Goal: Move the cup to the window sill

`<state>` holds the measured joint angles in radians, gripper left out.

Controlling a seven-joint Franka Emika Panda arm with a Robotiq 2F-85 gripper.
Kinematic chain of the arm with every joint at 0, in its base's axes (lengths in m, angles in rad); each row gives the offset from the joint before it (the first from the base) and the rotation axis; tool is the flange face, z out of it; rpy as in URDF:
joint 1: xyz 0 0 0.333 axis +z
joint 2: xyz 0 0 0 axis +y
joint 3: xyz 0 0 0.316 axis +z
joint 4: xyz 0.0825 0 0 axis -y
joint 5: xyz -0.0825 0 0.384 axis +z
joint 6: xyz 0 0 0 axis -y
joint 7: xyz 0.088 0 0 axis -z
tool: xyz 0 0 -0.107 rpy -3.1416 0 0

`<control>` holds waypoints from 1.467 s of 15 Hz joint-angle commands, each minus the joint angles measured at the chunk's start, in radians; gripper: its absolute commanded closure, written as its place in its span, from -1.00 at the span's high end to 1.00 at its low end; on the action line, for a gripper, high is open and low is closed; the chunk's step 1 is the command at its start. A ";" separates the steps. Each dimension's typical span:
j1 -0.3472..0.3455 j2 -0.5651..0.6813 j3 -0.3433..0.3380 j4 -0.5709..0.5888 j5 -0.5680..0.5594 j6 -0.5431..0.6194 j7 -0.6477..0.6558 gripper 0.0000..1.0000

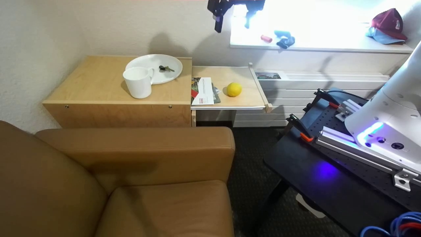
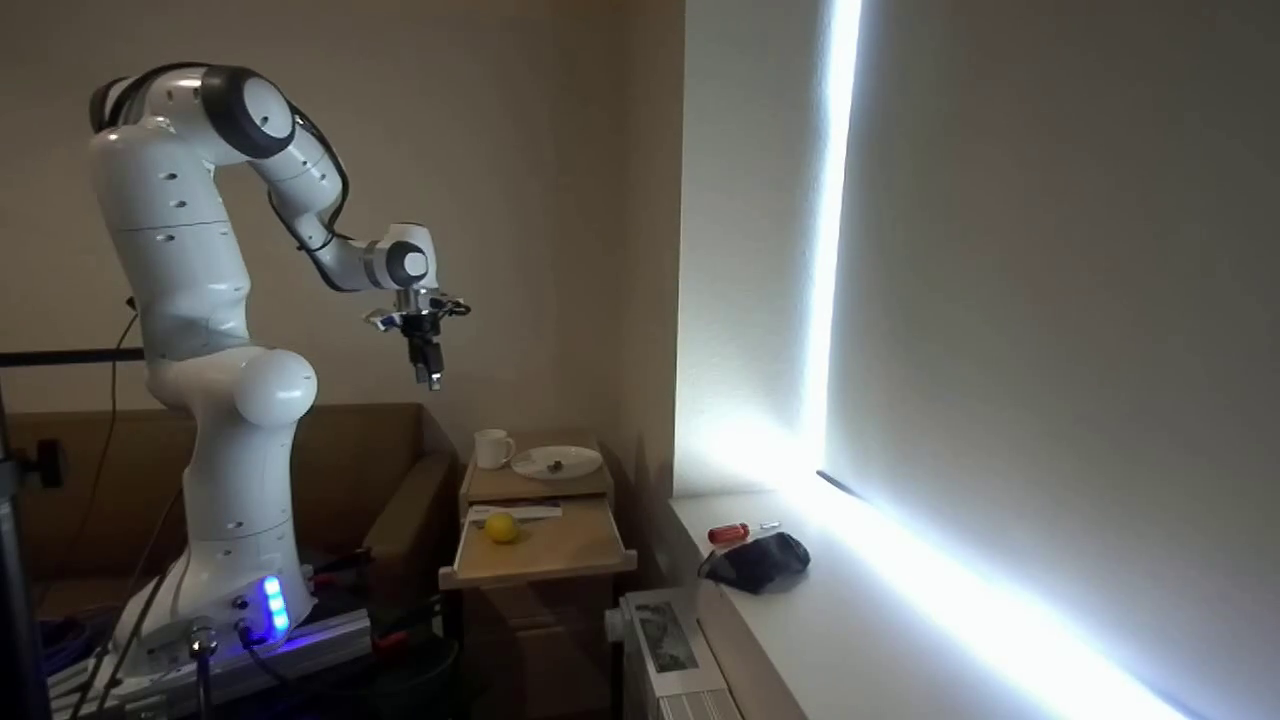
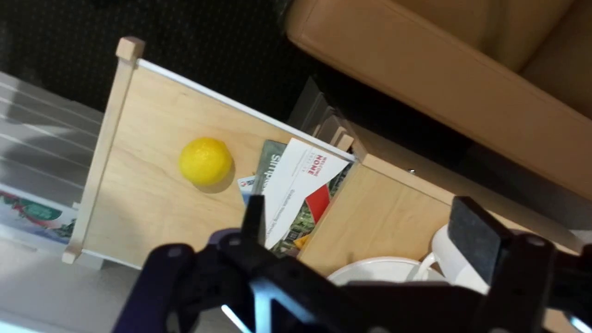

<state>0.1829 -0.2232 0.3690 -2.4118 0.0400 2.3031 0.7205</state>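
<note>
legibly reads "welcome" in red on the white paper [image 3: 291, 185], and a cut-off "simp" on the grey-green booklet [image 3: 271, 157] partly under it, atop a pale wooden pull-out shelf [image 3: 148, 152] near a yellow lemon [image 3: 206, 162]. around: a brightly lit window sill [image 2: 840, 630] and, alongside the wooden cabinet [image 1: 95, 79], a leathery brown sofa [image 1: 167, 207]. as for the cup [image 1: 139, 85]: stands upright on that cabinet, white and near-cylindrical, just beside a round plate [image 1: 172, 74] of keys [image 1: 166, 68]. as for the gripper [image 1: 233, 25]: hangs high, with fingers [image 3: 476, 238] spread wide.

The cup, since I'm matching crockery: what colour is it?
The cup is plain white, showing best in an exterior view.
</note>
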 commanded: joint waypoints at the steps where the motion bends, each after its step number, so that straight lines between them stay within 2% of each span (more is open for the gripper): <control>1: -0.023 0.140 0.033 0.025 -0.174 -0.005 0.199 1.00; 3: 0.008 0.240 0.027 0.077 -0.187 -0.011 0.350 1.00; 5: 0.048 0.340 0.006 0.153 -0.146 -0.005 0.457 1.00; 8: 0.104 0.452 -0.029 0.261 -0.105 0.128 0.563 1.00; 11: 0.165 0.504 -0.068 0.330 -0.095 0.254 0.674 1.00; 12: 0.161 0.466 -0.075 0.283 -0.099 0.208 0.616 1.00; 15: 0.185 0.493 -0.087 0.324 -0.092 0.237 0.657 1.00; 17: 0.229 0.550 -0.161 0.349 -0.227 0.251 0.766 1.00; 18: 0.252 0.598 -0.196 0.380 -0.270 0.304 0.851 1.00; 22: 0.286 0.745 -0.225 0.543 -0.178 0.337 1.007 1.00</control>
<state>0.4320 0.4017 0.1712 -2.0067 -0.1866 2.6147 1.6444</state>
